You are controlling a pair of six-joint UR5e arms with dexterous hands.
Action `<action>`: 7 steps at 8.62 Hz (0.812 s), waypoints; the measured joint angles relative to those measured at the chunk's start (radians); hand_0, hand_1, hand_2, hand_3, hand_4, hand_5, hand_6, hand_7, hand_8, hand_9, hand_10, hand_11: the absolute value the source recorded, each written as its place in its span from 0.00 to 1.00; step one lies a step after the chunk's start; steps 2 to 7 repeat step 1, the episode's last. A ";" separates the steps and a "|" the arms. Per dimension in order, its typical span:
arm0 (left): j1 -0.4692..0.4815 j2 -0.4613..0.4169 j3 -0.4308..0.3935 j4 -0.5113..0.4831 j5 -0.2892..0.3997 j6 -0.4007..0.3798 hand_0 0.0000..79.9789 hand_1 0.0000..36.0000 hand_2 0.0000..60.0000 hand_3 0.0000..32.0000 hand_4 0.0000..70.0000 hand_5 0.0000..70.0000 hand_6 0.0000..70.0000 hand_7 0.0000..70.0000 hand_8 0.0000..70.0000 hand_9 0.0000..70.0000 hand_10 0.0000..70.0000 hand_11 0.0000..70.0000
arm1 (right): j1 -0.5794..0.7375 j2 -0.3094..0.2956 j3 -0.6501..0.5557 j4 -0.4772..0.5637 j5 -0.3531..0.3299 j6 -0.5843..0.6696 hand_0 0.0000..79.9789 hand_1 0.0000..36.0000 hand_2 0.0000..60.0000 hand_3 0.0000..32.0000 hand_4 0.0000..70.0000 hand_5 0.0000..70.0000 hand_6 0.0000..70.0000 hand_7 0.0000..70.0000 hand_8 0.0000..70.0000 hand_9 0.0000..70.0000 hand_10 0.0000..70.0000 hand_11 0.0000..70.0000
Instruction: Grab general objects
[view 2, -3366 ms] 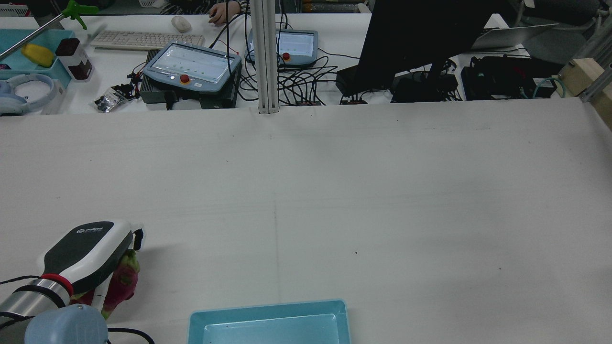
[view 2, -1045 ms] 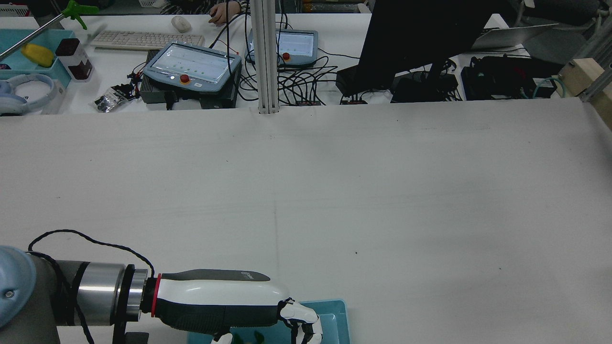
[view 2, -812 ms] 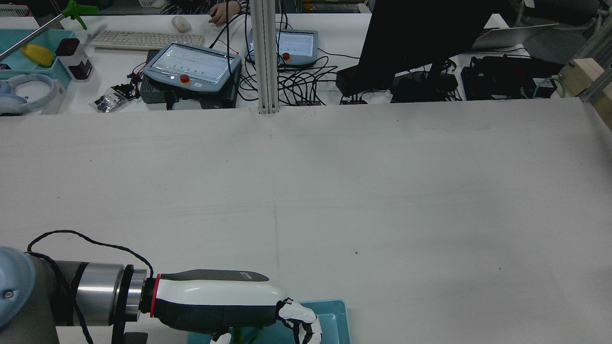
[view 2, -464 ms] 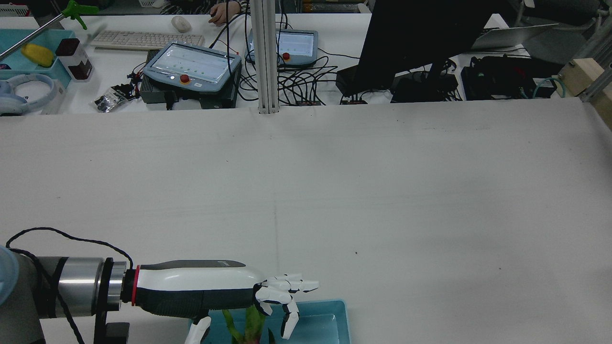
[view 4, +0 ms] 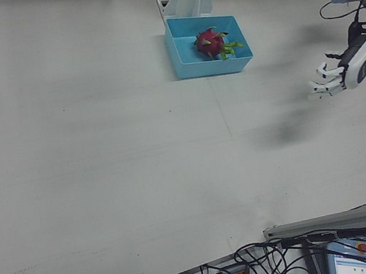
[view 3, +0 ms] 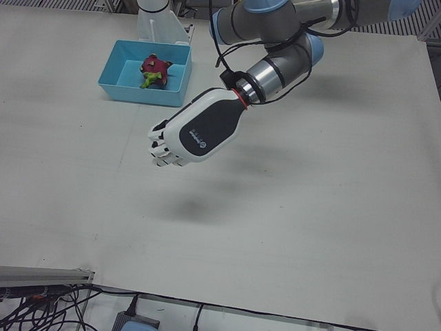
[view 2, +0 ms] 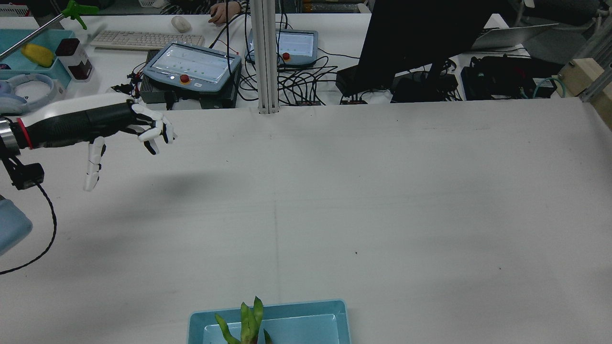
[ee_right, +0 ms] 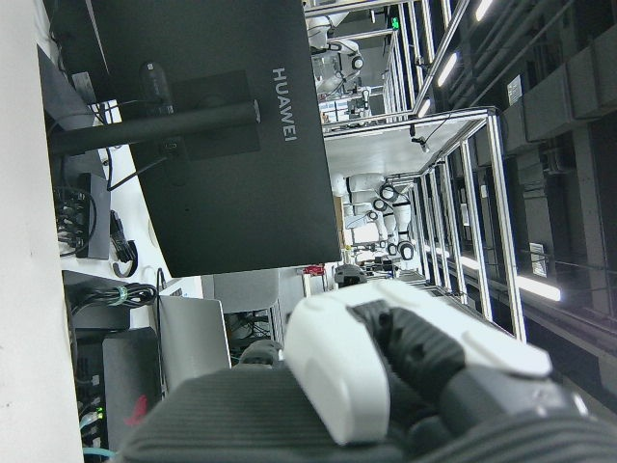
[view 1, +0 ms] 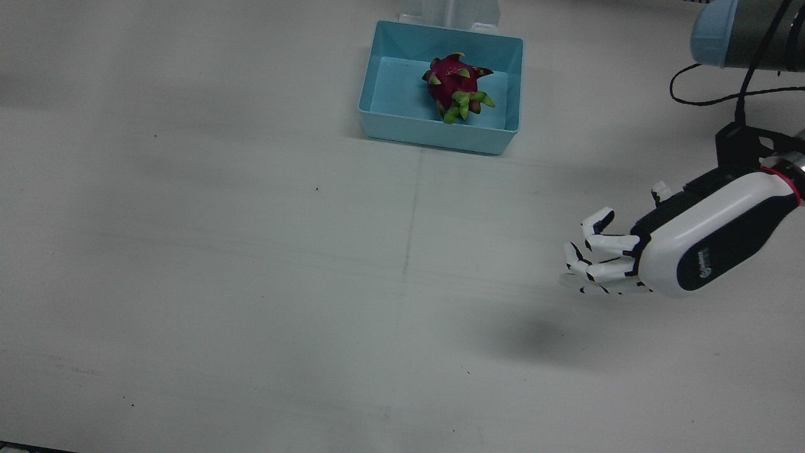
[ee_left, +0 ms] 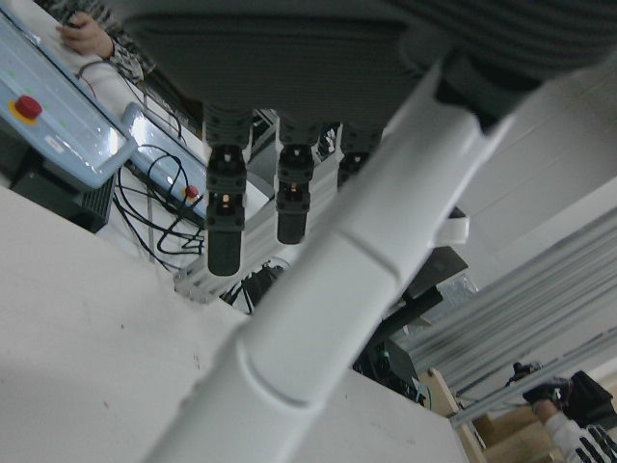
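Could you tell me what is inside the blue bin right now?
A single dragon fruit lies inside the blue bin, toward one side, its green scales showing. The floor directly under the fruit is covered; the rest looks bare.

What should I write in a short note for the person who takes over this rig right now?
Left hand: open, holding nothing, raised above bare table on the robot's left side, away from the bin.
Right hand: only its own camera shows part of it, pointed at a black monitor; it is open.
Magenta dragon fruit with green scales: lies inside the light blue rectangular plastic bin, at the table edge nearest the arm pedestals.
Done: the fruit is in the bin and released.
Left: no other object to grasp shows on the white table; confirm whether more items will be set out.
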 measured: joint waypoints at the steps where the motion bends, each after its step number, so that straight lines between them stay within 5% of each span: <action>1: -0.058 0.012 0.022 -0.025 -0.073 -0.042 0.99 0.60 0.00 0.00 0.46 1.00 0.33 0.39 0.12 0.14 0.20 0.32 | 0.000 0.000 0.000 0.000 -0.001 0.000 0.00 0.00 0.00 0.00 0.00 0.00 0.00 0.00 0.00 0.00 0.00 0.00; 7: -0.058 0.012 0.022 -0.025 -0.073 -0.042 0.99 0.60 0.00 0.00 0.46 1.00 0.33 0.39 0.12 0.14 0.20 0.32 | 0.000 0.000 0.000 0.000 -0.001 0.000 0.00 0.00 0.00 0.00 0.00 0.00 0.00 0.00 0.00 0.00 0.00 0.00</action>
